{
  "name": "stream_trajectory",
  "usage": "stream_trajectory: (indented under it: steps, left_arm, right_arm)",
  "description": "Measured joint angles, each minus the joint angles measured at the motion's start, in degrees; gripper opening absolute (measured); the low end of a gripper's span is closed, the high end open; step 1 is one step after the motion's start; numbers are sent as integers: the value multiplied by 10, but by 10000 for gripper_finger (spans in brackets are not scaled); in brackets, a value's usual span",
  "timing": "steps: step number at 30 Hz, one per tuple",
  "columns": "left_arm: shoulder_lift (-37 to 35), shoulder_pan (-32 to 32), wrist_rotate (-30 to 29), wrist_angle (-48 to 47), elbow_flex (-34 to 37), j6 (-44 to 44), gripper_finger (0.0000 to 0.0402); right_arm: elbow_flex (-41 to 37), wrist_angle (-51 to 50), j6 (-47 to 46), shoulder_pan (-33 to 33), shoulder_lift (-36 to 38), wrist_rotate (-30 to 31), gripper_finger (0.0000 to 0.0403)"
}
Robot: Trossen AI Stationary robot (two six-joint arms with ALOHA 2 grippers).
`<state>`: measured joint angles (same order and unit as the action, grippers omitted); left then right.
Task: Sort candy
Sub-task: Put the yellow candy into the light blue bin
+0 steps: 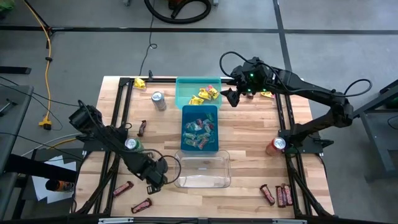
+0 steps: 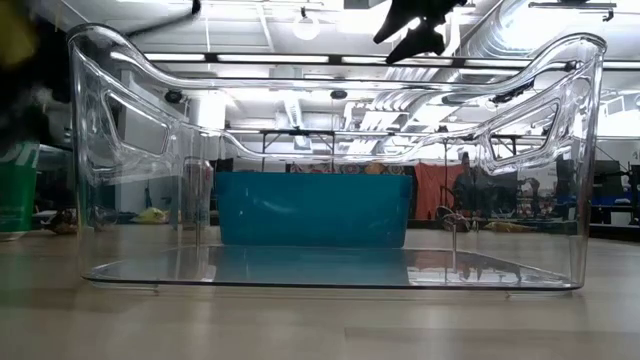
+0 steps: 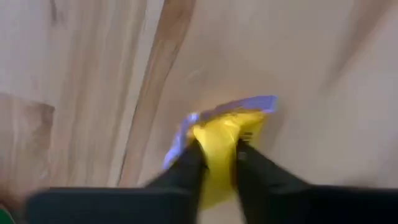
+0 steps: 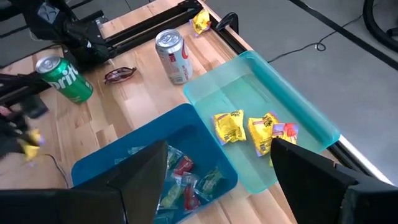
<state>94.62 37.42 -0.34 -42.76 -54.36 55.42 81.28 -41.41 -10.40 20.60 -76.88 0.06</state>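
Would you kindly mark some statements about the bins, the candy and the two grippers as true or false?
1. The left gripper pinches a yellow packet. True.
2. The clear bin holds candy. False: nothing shows in it.
3. The teal bin holds yellow packets. True.
4. The right gripper is shut on a bar. False: it is open, holding nothing, above the teal bin.
5. The blue bin holds only dark bars. False: mixed packets.

Bare wood lay right of the blue bin (image 1: pixel 200 128); the clear bin (image 1: pixel 203 169) blocked the near middle.
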Motion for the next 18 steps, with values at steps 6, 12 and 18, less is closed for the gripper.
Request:
stream_trajectory:
  steps: [6, 12, 18]
  left_arm:
    - [-131, -55, -62, -1, -39, -27, 15]
    - [-243, -159, -257, 23, -100, -134, 3]
    - [-263, -336, -260, 121, -102, -312, 1]
  right_arm:
    - [0, 0, 56, 0, 0, 1, 282]
    - [0, 1, 103, 0, 1, -1, 282]
    - [0, 8, 129, 0, 1, -3, 282]
